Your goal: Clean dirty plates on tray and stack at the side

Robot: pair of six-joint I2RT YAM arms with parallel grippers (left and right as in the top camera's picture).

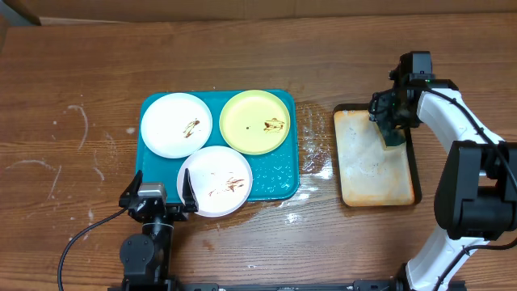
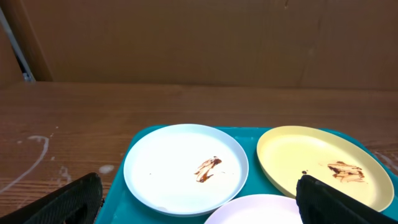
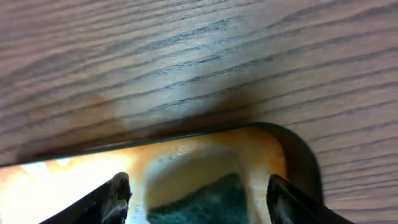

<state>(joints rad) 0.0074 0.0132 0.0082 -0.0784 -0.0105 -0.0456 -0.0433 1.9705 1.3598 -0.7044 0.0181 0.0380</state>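
The teal tray holds all three plates, each with brown smears. A white plate lies at its back left, a yellow-green plate at its back right, and a second white plate at the front. My left gripper is raised above the tray's front left corner, open and empty. In the left wrist view it looks over the white plate and the yellow-green plate. My right gripper hovers over the far end of the beige tray; its jaws stand apart around a dark green sponge without touching it.
A stained beige tray with a black rim lies to the right of the teal tray. Between the two trays the wooden table has a wet patch. White scuff marks mark the table's left side.
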